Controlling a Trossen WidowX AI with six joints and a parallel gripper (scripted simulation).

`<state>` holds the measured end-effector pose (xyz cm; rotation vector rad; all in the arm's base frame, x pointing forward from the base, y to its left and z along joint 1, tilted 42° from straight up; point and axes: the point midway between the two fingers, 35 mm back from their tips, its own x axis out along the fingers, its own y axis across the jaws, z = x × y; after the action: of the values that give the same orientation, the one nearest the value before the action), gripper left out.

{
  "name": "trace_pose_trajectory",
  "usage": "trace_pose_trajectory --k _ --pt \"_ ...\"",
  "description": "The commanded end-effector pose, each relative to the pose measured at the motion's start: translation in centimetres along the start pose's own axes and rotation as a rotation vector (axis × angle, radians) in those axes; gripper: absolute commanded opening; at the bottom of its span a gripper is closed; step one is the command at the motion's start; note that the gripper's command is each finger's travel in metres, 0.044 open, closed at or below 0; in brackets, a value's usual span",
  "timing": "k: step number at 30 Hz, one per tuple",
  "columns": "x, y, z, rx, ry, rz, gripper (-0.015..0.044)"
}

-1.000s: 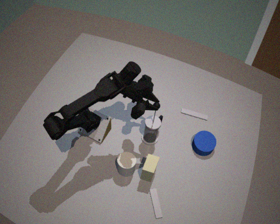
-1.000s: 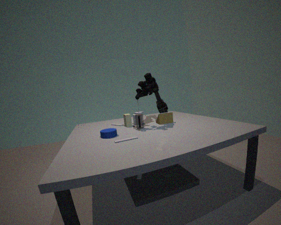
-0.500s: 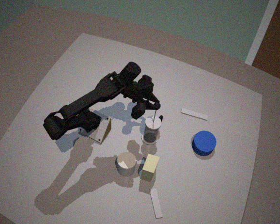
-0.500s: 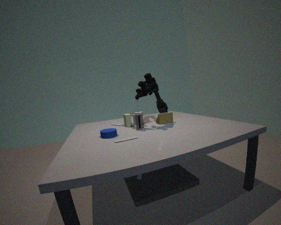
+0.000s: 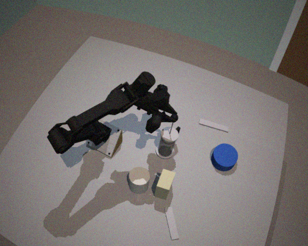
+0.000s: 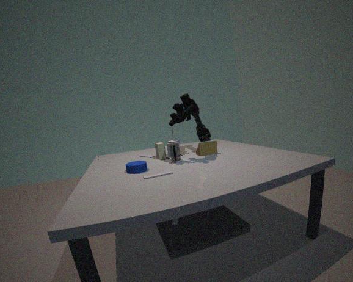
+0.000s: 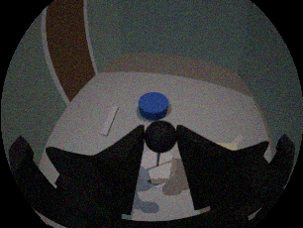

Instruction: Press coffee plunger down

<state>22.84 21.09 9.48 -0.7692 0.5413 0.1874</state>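
Observation:
The coffee press [image 5: 167, 145] [image 6: 173, 151] stands upright on the table, a clear cylinder with a white lid, a dark handle and a pale base ring. Its thin rod [image 5: 171, 128] [image 6: 172, 133] [image 7: 158, 159] rises well above the lid to a round black knob [image 5: 174, 117] [image 6: 171, 123] [image 7: 160, 136]. My gripper [image 5: 173, 117] [image 6: 171, 122] [image 7: 160, 129] is shut on the knob, with one fingertip on each side of it in the wrist view. In the wrist view the fingers and knob hide most of the press.
A blue disc [image 5: 224, 157] [image 6: 136, 167] [image 7: 153, 105] lies beyond the press. A cream block [image 5: 165, 183] [image 6: 160, 151] and a pale cup [image 5: 139, 180] stand near it. White strips [image 5: 213, 125] [image 5: 171, 223] lie on the table. A yellowish wedge [image 5: 115, 144] [image 6: 207, 148] is near the arm's base.

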Motion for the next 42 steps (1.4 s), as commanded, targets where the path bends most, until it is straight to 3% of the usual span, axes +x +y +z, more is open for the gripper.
trace_pose_trajectory --k 1,42 --pt "0.8 0.1 -1.9 -0.023 0.035 0.002 0.0117" --pt "5.0 -0.2 -6.5 -0.025 0.029 0.0 0.0117"
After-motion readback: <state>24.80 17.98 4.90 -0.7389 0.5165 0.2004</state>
